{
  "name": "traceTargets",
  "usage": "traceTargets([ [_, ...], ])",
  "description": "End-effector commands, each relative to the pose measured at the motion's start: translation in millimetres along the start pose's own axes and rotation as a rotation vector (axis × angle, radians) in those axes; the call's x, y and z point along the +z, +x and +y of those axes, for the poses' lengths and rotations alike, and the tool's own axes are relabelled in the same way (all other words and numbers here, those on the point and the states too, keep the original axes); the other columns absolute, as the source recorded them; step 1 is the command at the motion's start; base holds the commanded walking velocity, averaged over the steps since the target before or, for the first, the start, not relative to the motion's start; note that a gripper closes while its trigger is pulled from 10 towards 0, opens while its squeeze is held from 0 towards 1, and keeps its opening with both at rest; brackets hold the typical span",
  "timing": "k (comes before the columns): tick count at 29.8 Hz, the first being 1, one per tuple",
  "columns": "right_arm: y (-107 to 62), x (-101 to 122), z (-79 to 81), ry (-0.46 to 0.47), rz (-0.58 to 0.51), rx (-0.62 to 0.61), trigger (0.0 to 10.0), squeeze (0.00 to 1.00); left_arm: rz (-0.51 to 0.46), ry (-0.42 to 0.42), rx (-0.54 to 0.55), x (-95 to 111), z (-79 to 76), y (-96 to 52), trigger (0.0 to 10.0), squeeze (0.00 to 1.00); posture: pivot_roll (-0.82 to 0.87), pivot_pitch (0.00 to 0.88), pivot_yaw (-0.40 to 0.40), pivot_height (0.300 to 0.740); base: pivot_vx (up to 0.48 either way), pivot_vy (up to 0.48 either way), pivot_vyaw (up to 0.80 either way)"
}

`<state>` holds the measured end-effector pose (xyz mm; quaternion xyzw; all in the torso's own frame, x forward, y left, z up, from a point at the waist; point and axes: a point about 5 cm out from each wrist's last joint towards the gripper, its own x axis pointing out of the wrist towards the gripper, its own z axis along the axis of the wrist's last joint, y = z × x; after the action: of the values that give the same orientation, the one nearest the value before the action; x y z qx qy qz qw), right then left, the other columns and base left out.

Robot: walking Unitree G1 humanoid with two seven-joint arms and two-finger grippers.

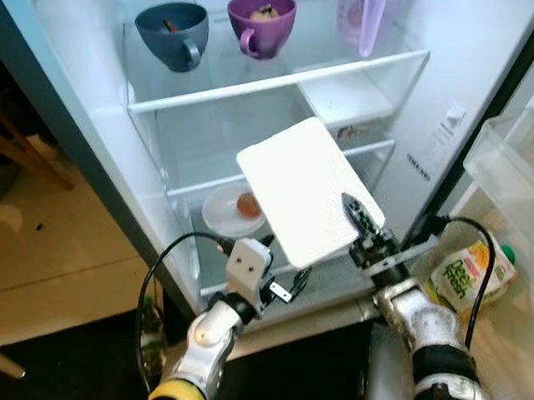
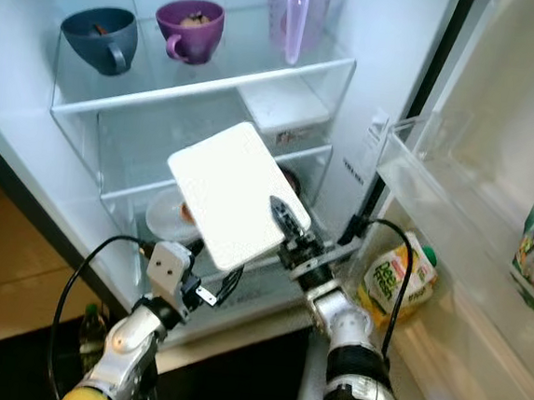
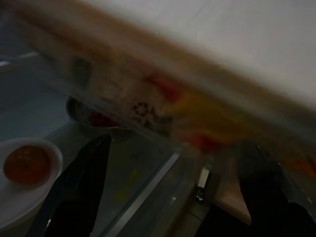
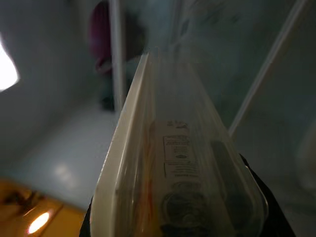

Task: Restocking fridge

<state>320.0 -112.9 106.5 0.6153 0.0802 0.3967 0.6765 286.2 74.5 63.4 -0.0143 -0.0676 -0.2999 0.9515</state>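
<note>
1. The right claw (image 1: 356,228) is clamped on the near corner of a flat white-lidded food tray (image 1: 307,190), one black finger lying over the lid; in the right wrist view the tray (image 4: 170,163) runs edge-on straight out from between the fingers
2. The tray hangs tilted in front of the open fridge, above the lower glass shelf (image 1: 278,178), its long axis pointing away from the claw and up toward the fridge interior
3. The left claw (image 1: 289,286) sits just under the tray's near edge, fingers (image 3: 79,187) spread wide and holding nothing
4. Beneath the tray, on the fridge floor level, lies a white plate (image 1: 221,211) with a round brown item
5. As I judge it, the coming move turns on levelling the tray and sliding it forward along its own long axis onto the lower shelf; the right arm already carries it, so it is the nearer one
</note>
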Motion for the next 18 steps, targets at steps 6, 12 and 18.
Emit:
traceTargets([
  [6,18.8,0.2,15.2,-0.011,0.000,0.088,10.0,0.00,0.006,0.004,0.006,-1.6,1.0,-2.4,10.0,0.00,-0.04,0.146,0.068,0.471,0.000,0.000,0.00],
  [12,44.8,3.4,10.1,-0.033,-0.049,-0.040,10.0,0.00,0.005,0.001,0.003,-1.6,-0.7,-1.9,10.0,0.00,-0.04,0.149,0.065,0.471,0.000,0.000,0.00],
  [18,58.1,-4.2,12.0,-0.041,-0.024,-0.092,10.0,0.00,0.007,-0.002,0.007,-2.4,-0.4,-2.9,10.0,0.00,-0.03,0.150,0.063,0.471,0.000,0.000,0.00],
])
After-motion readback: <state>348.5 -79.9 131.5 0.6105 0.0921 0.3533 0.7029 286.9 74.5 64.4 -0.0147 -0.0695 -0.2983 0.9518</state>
